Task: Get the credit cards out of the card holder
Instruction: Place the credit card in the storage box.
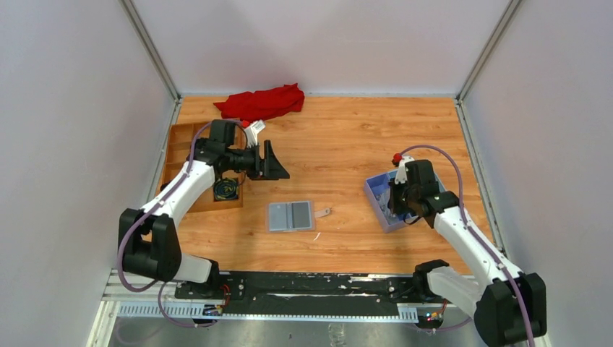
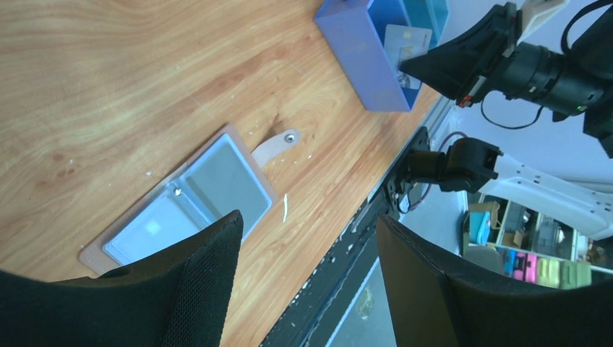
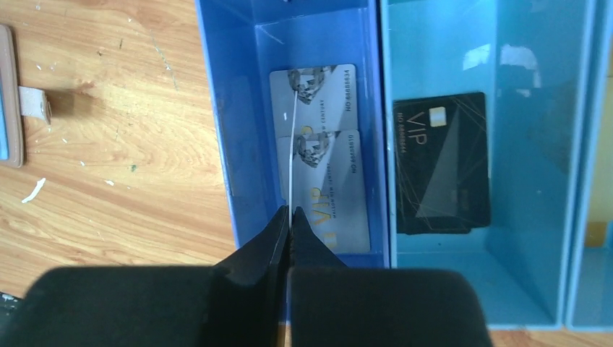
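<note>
The card holder (image 1: 290, 215) lies open and flat mid-table, pale grey-blue inside with one darker panel, its tan strap to the right. It also shows in the left wrist view (image 2: 195, 191). My left gripper (image 1: 278, 163) hovers open and empty above and left of it (image 2: 307, 217). My right gripper (image 1: 395, 204) is inside the blue box (image 1: 377, 189), shut (image 3: 289, 211) on a pale credit card seen edge-on (image 3: 289, 144). Two pale grey cards (image 3: 329, 188) lie in that compartment. A black card (image 3: 441, 163) lies in the neighbouring one.
A brown compartment tray (image 1: 181, 155) stands at the left under my left arm, with a dark coiled item (image 1: 225, 189) in it. A red cloth (image 1: 262, 103) lies at the back. A small white scrap (image 1: 316, 236) lies near the holder.
</note>
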Available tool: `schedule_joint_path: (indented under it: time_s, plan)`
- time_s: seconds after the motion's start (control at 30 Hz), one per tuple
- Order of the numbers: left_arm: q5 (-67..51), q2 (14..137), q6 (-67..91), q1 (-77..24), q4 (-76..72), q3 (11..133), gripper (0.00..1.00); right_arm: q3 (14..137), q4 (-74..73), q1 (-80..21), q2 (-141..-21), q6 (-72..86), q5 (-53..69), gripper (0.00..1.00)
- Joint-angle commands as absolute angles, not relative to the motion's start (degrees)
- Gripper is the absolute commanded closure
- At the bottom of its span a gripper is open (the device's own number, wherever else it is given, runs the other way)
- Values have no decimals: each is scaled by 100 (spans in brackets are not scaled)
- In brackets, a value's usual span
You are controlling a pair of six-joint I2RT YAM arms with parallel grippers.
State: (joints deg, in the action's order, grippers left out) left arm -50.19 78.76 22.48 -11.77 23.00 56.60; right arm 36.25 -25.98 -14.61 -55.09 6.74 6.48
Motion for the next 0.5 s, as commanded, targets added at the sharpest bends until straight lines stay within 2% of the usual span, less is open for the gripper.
schedule_joint_path:
  time_s: [0.0,0.17,0.2,0.27,0.3,0.4,0.47]
  plan:
    - [-5179,8126,2003,-1195,2591,5684,29,3930,-2604,-1384,-5942,457,1240,100]
    - [-5240,8085,2020,-1200,2576,5582,29,4392,-3109,-1332,-6714,532,1318,100]
    - [-5233,8047,2028,-1204,2574,5588,29,4473,-3184,-1309,-6848,578,1290,92]
    - [-5204,7957,2042,-1204,2591,5606,29,4616,-3296,-1284,-6997,629,1309,63]
    - [-5188,7910,2065,-1204,2599,5603,30,4690,-3345,-1283,-7019,640,1338,56]
    - [-5107,7716,2175,-1242,2516,5516,30,4765,-3419,-1283,-6807,644,1238,48]
    - [-5018,7560,2285,-1292,2436,5407,30,4787,-3506,-1283,-6534,634,1027,47]
